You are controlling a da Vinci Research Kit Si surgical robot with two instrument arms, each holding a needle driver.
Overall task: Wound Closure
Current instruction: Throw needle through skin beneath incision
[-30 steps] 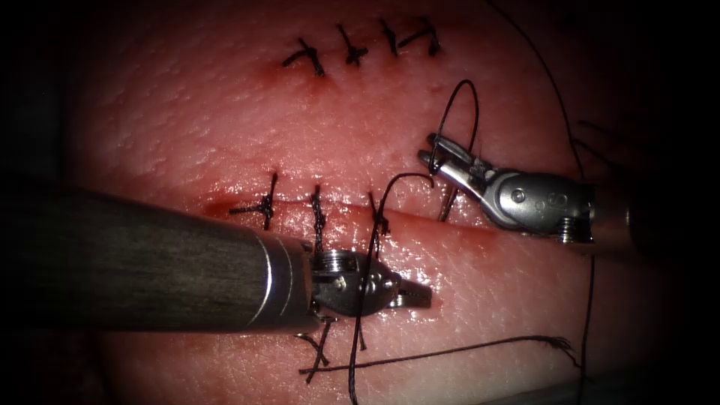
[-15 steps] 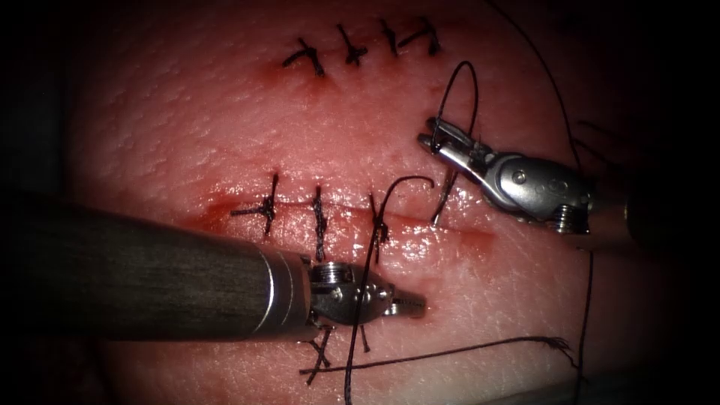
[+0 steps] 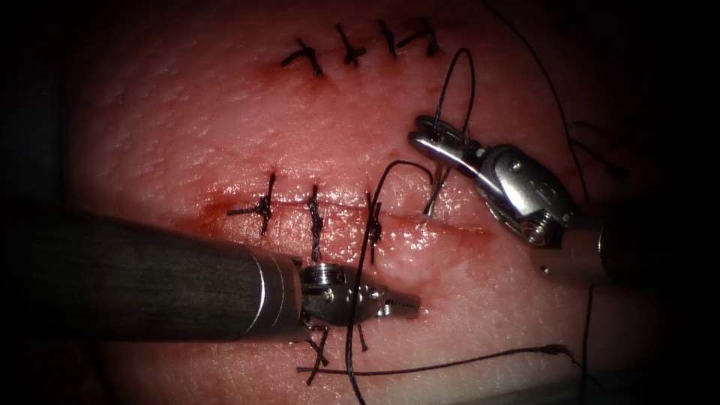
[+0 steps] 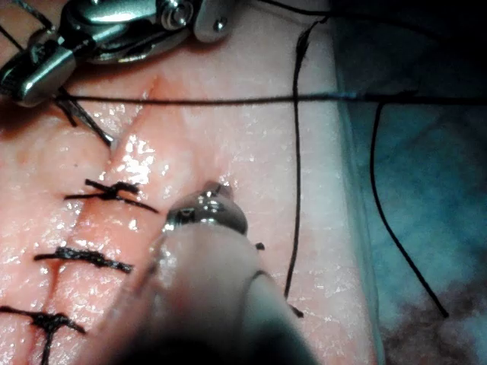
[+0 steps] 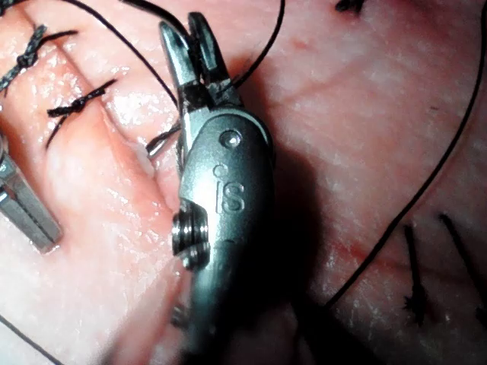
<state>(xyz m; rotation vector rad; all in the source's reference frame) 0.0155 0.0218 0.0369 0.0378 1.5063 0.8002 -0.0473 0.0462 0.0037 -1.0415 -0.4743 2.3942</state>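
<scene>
Needle (image 3: 433,196) stands in the cut just below right pincer (image 3: 421,137), clamped on thread (image 3: 457,90).

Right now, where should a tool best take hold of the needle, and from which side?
Probably on the bare stretch of the needle that rises tilted from the tissue at the open end of the cut, coming from the right: its lower end is buried, and the right tool is beside it.

Endoscope overhead-front; wrist views close; shared cut (image 3: 420,219).
</scene>
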